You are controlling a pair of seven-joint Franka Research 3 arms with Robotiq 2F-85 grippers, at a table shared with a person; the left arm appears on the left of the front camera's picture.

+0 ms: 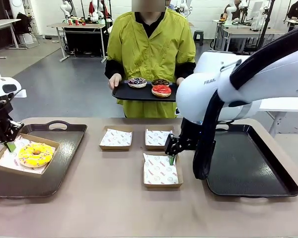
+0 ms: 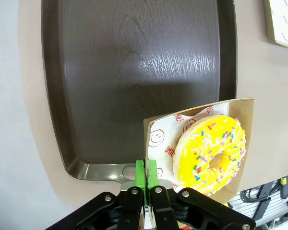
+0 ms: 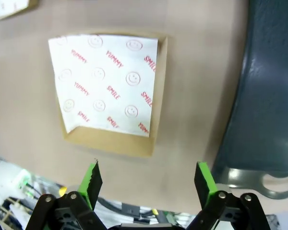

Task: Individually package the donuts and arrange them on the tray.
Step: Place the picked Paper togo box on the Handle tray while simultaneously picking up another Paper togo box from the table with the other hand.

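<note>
Okay, I'm watching the left gripper (image 2: 146, 175) sitting clenched over at the table's left edge; its green pads are pinching the wall of the cardboard box (image 2: 153, 125) that's carrying the yellow donut (image 2: 213, 153); that box is held up over the left tray (image 1: 64, 148), poking past the rim at one corner. I'm seeing the right gripper (image 3: 149, 184) hovering with its jaws released and spread wide, just above the near lined box (image 3: 108, 86) in the middle of the table, toward my edge; the right tray (image 1: 248, 163) is lying just beside it, by the right edge. Two more lined boxes (image 1: 115, 138) (image 1: 157, 138) are sitting side by side farther back. Beyond the far edge, the person (image 1: 151, 44) is holding up a small black tray (image 1: 124, 93); it's carrying the red donut (image 1: 161, 90), the dark purple-sprinkled donut (image 1: 137, 82) and the brown donut (image 1: 160, 82).
</note>
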